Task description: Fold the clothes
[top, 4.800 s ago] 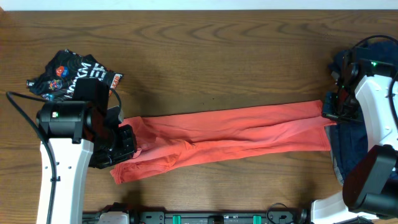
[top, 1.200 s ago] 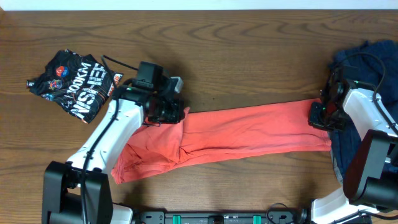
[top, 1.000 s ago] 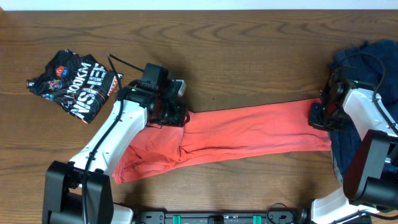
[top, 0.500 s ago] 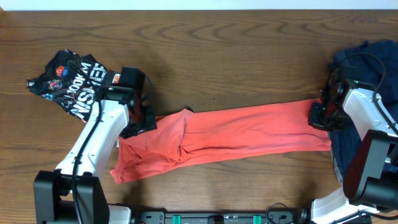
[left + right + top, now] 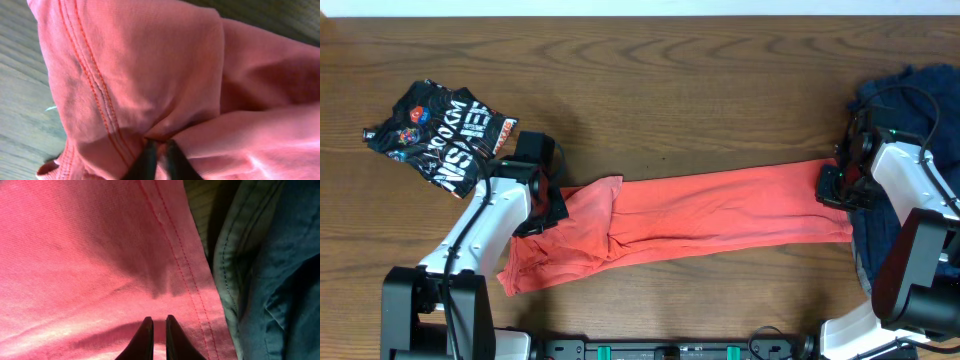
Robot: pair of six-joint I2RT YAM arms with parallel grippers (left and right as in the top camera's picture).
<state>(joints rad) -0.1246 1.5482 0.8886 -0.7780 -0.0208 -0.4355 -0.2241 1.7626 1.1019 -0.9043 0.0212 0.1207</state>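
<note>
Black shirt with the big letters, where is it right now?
In the overhead view the black printed shirt lies crumpled on the table at the far left, just up and left of the near end of the stretched-out coral-red shirt.

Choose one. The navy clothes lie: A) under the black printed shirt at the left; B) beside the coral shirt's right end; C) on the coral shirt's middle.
B: the navy clothes are heaped at the far right, next to the right end of the coral shirt.
</note>
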